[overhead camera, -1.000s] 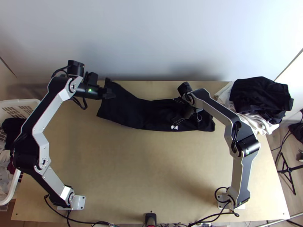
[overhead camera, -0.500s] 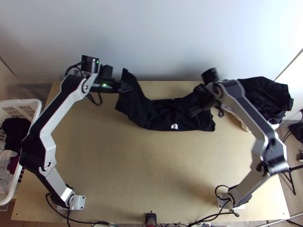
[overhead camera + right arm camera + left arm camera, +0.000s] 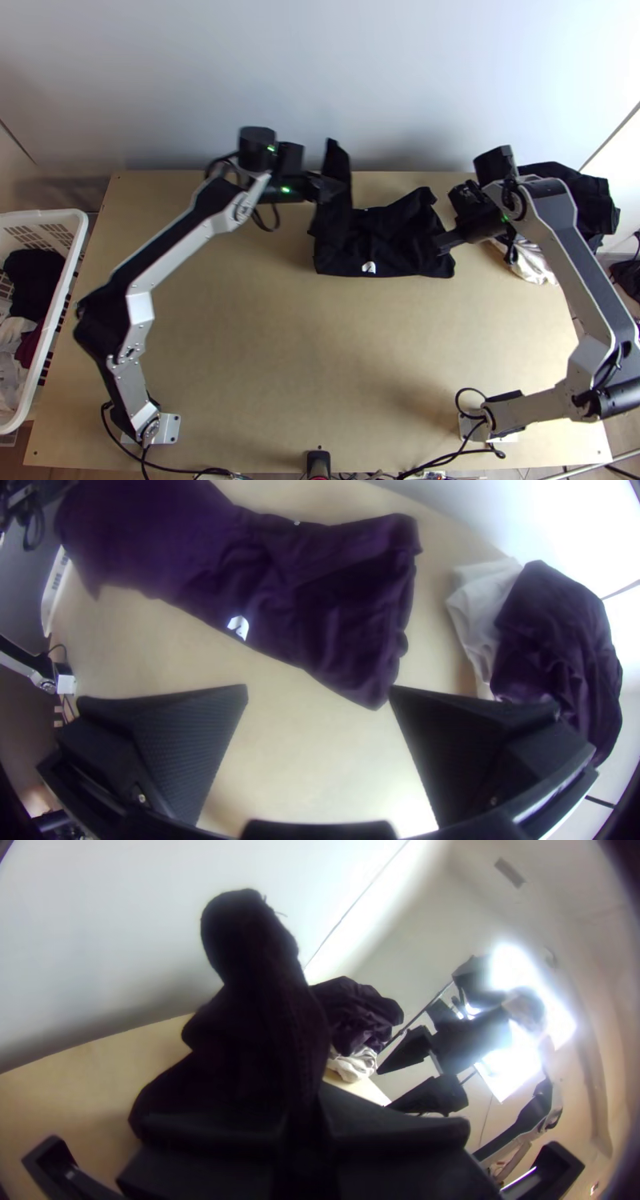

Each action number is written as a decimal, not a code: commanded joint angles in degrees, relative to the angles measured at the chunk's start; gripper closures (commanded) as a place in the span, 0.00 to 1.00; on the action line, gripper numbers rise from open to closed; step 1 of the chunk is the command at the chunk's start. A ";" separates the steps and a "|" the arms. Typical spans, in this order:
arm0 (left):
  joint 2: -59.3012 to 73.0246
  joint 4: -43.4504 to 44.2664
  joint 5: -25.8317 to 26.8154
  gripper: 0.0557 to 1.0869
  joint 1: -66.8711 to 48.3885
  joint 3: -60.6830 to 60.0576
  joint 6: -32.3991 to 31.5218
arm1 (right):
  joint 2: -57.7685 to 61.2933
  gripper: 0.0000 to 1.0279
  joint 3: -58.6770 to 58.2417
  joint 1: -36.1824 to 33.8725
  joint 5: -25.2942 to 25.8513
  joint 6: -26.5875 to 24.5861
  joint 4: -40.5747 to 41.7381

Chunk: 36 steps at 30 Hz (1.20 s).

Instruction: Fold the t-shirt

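Note:
In the top view the black t-shirt (image 3: 384, 240) lies as a narrow folded strip near the table's back, a white print on its front edge. Its left end is lifted by my left gripper (image 3: 330, 190). In the left wrist view the fingers of my left gripper (image 3: 303, 1123) are closed on the dark cloth (image 3: 253, 1020), which rises beyond them. My right gripper (image 3: 444, 242) is at the shirt's right end. In the right wrist view my right gripper (image 3: 320, 693) stands open with nothing between its fingers, beside the shirt's end (image 3: 353, 613).
A pile of dark and white clothes (image 3: 572, 196) lies at the table's back right, behind the right arm. A white basket (image 3: 68, 232) with clothes stands off the table's left side. The wall (image 3: 320, 80) rises behind the table.
My left gripper has moved right, carrying the shirt's left end up and over toward the middle. My right gripper has come away from the shirt's middle toward the right.

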 commanded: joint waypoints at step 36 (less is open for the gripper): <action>26.63 5.23 -11.19 0.04 -12.32 24.84 -2.47 | -10.46 0.04 -11.85 -5.79 3.65 -0.46 -4.42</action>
